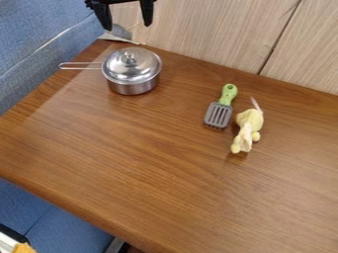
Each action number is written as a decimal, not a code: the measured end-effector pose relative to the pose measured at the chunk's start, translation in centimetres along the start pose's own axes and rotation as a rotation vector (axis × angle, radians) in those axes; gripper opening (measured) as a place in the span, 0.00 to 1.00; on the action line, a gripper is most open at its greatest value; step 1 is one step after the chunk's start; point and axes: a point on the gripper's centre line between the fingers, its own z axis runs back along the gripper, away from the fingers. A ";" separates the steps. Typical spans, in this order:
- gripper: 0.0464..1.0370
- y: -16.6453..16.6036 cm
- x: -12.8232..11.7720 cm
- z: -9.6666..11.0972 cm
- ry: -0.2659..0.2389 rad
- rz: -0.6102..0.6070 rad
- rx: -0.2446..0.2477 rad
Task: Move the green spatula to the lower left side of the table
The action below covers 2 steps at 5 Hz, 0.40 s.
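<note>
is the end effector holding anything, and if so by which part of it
Nothing is held: the end effector is open above the table's far edge, and the green spatula lies on the table.

Three things sit on the desk [151, 168]: one lidded metal pot [133, 85], one green-handled spatula [226, 100] and one yellow toy [248, 126].

So the gripper [127, 27] is chopped off by the top edge, and the table [165, 163] runs out of frame left, right and bottom. Lid [125, 60] hides the inside of the pot [135, 88]. Can't tell what the yellow toy [247, 128] is, too blurry. Same with the grey thing [117, 32] behind the pot, and the orange bit [23, 248] cut off bottom left.
</note>
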 end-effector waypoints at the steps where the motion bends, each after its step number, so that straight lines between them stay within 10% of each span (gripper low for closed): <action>1: 0.96 0.0 -0.6 -1.4 0.042 -0.001 0.009; 2: 0.96 -3.3 -1.8 -1.6 0.087 -0.083 -0.019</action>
